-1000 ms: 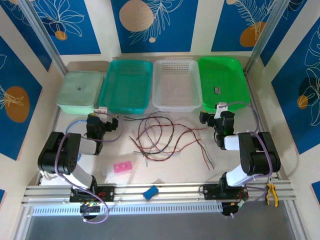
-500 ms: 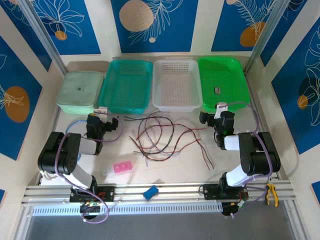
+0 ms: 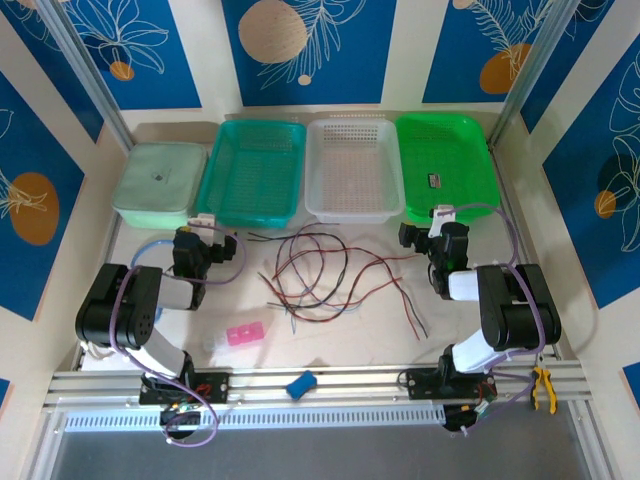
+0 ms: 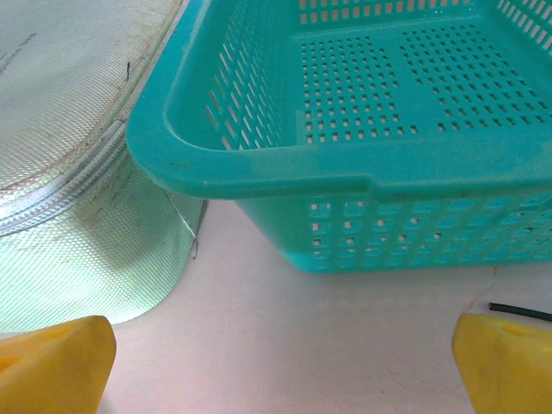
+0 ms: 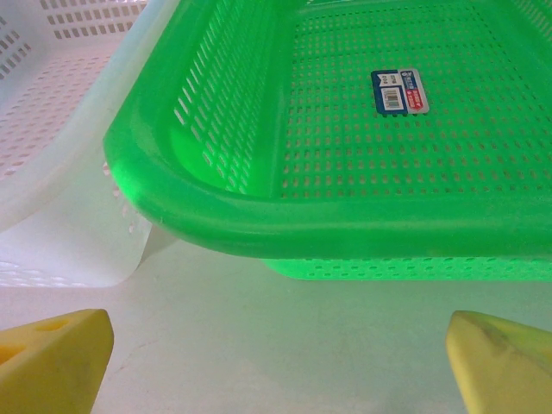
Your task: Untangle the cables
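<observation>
The cables point(image 3: 325, 275), thin red, black and grey-blue wires, lie in crossed loops on the table's middle. A black wire end point(image 4: 517, 311) shows by the right finger in the left wrist view. My left gripper point(image 3: 205, 240) rests left of the tangle, open, with nothing between its yellow fingertips point(image 4: 52, 362). Right of the tangle sits my right gripper point(image 3: 420, 235), open too, its yellow fingertips point(image 5: 52, 358) wide apart over bare table. Neither touches the wires.
Along the back stand a pale green lidded box point(image 3: 160, 182), a teal basket point(image 3: 252, 172), a white basket point(image 3: 353, 168) and a green basket point(image 3: 445, 165). A pink block point(image 3: 245, 334) and a blue block point(image 3: 301, 382) lie near the front rail.
</observation>
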Controlling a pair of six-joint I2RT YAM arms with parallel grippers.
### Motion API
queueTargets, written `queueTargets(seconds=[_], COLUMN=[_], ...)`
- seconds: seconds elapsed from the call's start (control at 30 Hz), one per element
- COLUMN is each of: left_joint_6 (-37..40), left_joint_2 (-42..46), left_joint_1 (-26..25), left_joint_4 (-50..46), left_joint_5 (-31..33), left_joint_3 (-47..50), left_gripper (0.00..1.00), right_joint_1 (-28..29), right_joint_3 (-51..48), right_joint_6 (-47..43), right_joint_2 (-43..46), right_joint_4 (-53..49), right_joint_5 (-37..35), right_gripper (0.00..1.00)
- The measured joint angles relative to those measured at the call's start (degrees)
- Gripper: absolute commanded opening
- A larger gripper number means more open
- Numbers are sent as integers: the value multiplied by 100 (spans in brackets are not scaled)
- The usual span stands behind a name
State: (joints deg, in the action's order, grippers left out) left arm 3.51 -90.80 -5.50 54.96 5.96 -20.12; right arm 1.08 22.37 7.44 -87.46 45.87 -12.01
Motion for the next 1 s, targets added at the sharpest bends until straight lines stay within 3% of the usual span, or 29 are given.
queueTargets(seconds=[0.77,1.0], left_joint_6=[-26,-177], left_joint_2=[0,463], left_joint_1=[24,24], left_joint_4=[17,136], left_joint_5=[15,463], left_joint_3=[9,304], left_gripper=[100,100], right_joint_1=[-7,-7], right_joint_3=[-2,-39], right_joint_6=[0,-2], right_joint_2=[13,109], right_joint_4=[17,127], right_joint_5=[90,155], right_gripper=[99,99])
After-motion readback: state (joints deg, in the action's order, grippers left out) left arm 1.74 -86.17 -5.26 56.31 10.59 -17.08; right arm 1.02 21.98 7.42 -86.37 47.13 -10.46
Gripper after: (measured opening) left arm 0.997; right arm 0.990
